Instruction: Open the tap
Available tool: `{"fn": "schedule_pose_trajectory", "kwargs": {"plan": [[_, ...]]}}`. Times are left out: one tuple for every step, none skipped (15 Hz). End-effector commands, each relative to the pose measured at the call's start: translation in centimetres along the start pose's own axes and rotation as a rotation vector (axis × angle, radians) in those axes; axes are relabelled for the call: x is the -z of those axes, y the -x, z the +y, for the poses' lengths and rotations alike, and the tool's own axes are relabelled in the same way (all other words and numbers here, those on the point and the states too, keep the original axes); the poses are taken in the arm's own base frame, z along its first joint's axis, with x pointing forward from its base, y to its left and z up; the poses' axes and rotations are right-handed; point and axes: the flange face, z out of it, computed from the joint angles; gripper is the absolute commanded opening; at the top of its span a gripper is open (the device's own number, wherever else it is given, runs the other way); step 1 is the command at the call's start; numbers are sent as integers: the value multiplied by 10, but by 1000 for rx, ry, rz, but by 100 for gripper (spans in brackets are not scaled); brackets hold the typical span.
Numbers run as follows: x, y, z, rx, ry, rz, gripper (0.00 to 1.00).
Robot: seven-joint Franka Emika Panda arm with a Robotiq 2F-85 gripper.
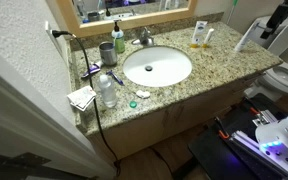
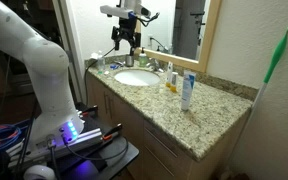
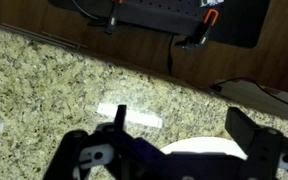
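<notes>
Bathroom vanity, speckled granite counter (image 1: 219,55) under a mirror: the tap (image 1: 144,38) stands at the back edge of the oval white basin (image 1: 174,65), on its mirror side. It is a small silver-grey fitting with a short spout aimed over the basin. At this size you cannot read how its lever sits. A green soap dispenser (image 1: 118,38) and a grey cup (image 1: 106,52) crowd the counter just beside the basin on that same back side.

In an exterior view from the counter's end, your gripper (image 2: 124,40) hangs well above the basin, over the side away from the mirror, with its jaws spread and nothing between them. The tap lies beyond the basin from there, near the mirror.

In the wrist view, granite fills the middle of the picture. A sliver of the basin's white rim shows low between the two parted fingers (image 3: 84,155), and the tap is not in sight.

The step in hand looks like the approach. You would do well to carry the gripper across the basin toward the mirror until the tap enters the wrist view. Then descend squarely over the lever with the jaws parted, and nudge or lift it gently rather than grabbing hard. Come in from the basin side, so the fingers clear the dispenser.
</notes>
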Motion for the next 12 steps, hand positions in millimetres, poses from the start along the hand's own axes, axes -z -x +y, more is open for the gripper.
{"fn": "schedule_pose_trajectory", "kwargs": {"plan": [[0, 0, 0, 0, 0, -1, 100], [6, -24, -21, 38, -2, 61, 100], [16, -45, -44, 57, 7, 131, 100], [26, -63, -63, 88, 3, 201, 100], [36, -78, -80, 99, 1, 265, 100], [45, -97, -100, 98, 12, 308, 100], [54, -113, -120, 100, 19, 314, 100], [42, -79, -99, 97, 22, 301, 100], [49, -91, -116, 104, 30, 313, 100], [52, -100, -126, 107, 35, 313, 100], [53, -106, -128, 109, 36, 310, 100], [53, -109, -127, 105, 35, 307, 100]]}}
